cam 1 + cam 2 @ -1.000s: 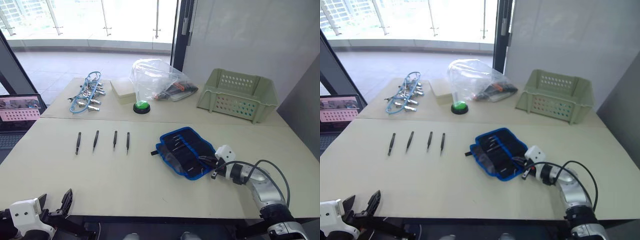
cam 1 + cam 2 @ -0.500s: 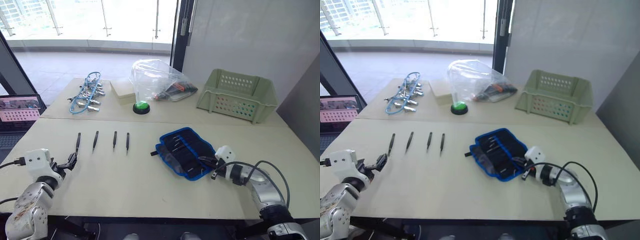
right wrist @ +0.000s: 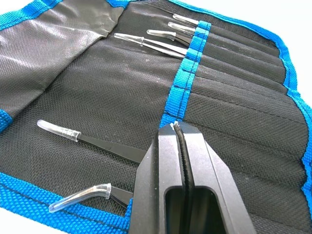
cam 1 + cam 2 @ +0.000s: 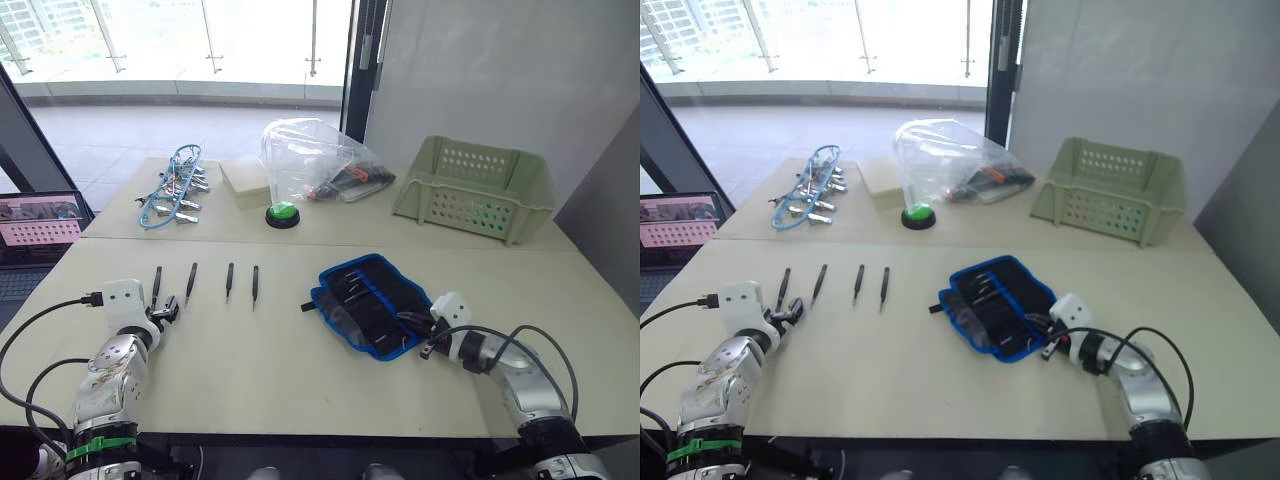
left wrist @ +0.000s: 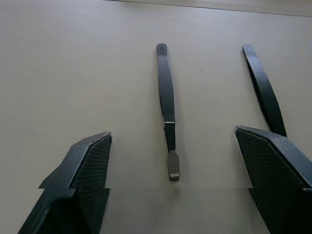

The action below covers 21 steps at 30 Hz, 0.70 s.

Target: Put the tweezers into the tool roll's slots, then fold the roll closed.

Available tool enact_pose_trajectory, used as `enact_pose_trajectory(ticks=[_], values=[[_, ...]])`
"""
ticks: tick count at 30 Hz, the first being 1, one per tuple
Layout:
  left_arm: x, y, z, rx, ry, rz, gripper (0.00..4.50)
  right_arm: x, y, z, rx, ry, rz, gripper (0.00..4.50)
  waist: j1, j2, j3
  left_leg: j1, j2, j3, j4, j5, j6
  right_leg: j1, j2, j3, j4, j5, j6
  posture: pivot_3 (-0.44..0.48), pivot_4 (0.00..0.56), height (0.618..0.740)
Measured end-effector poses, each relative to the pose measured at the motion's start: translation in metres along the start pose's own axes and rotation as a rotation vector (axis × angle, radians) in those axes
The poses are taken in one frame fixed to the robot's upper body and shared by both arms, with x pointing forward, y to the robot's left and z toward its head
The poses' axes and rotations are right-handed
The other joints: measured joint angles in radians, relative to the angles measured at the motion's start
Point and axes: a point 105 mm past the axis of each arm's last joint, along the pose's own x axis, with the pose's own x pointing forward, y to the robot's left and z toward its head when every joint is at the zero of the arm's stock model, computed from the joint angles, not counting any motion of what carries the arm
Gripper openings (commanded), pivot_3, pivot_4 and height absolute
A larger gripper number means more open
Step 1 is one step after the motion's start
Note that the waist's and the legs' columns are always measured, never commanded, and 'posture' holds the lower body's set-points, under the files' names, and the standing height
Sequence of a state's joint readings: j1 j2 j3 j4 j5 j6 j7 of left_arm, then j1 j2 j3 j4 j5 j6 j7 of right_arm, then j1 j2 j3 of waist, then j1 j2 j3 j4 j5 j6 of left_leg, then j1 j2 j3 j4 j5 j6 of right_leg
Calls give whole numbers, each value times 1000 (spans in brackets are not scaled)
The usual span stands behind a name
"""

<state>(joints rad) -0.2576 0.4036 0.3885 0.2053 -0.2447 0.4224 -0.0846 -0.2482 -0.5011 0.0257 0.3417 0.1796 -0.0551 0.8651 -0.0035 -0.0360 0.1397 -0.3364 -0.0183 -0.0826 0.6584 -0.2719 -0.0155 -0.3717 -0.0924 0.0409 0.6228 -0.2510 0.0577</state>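
Nearest to us, the left gripper (image 4: pixel 168 312) hung just above the table (image 4: pixel 260 350) with its jaws spread wide, and in the left wrist view the leftmost of the tweezers (image 5: pixel 166 109) lay between the two fingers (image 5: pixel 87 165), untouched, with a second pair (image 5: pixel 263 92) just beside the other finger. On the right side, the right gripper (image 4: pixel 428 335) rested at the near right edge of the tool roll (image 4: pixel 372 302), its fingers pressed together; we saw in the right wrist view a thin dark line pinched between the fingertips (image 3: pixel 176 141), right at the blue band (image 3: pixel 187 73) over the slots (image 3: pixel 243 92), but we could not tell what it was. The roll lay open and flat, and several clear-capped tips (image 3: pixel 58 130) stuck out of its pockets. A little farther out, four tweezers (image 4: pixel 228 280) lay in a row on the table, well apart from the roll. Beyond them stood a green button (image 4: pixel 284 213), a clear plastic bag (image 4: pixel 315 160), a bundle of metal clips with blue cord (image 4: pixel 175 190) and a pale green basket (image 4: pixel 478 188).
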Motion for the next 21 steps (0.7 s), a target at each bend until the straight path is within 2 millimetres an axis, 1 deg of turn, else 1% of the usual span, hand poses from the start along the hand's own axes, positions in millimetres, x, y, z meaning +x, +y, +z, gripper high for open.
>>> enact_pose_trajectory(ticks=[4,6,9,15,17,19,20,21], values=[[5,-4,1,6,-15,12,1675,0,0,1,4,3,-1,0,-2,2,-1,0,0,0,0,0,0,0,0,0,0,0,0,0,150,740],[6,-4,1,1,-20,20,984,0,0,1,6,5,-1,0,-2,2,-1,0,0,0,0,0,0,0,0,0,0,0,0,0,150,740],[7,-1,2,30,-28,31,64,0,1,2,9,7,-5,0,-3,3,0,0,0,0,-1,0,0,-1,0,0,0,0,0,0,150,740],[4,5,4,67,-79,14,64,2,0,5,5,5,-2,0,-9,2,1,-2,0,0,-1,0,0,-3,0,0,0,0,0,0,150,740],[1,8,9,73,-103,-7,64,3,0,5,3,4,1,0,-10,0,3,-3,0,0,-2,0,0,-5,0,1,0,1,-2,0,150,740],[-3,8,24,83,-151,-37,64,2,0,5,3,4,1,0,-9,-3,3,-7,0,0,-2,0,0,-10,0,1,0,3,-6,0,150,740],[-6,4,36,91,-189,-83,64,2,0,5,2,3,1,0,-9,-4,4,-10,0,0,-1,0,-1,-13,0,1,1,4,-6,0,150,740],[-11,-3,53,111,-238,-147,64,2,0,6,1,4,2,0,-9,-5,5,-13,0,0,-1,1,-2,-15,0,0,2,4,-7,0,150,740]])
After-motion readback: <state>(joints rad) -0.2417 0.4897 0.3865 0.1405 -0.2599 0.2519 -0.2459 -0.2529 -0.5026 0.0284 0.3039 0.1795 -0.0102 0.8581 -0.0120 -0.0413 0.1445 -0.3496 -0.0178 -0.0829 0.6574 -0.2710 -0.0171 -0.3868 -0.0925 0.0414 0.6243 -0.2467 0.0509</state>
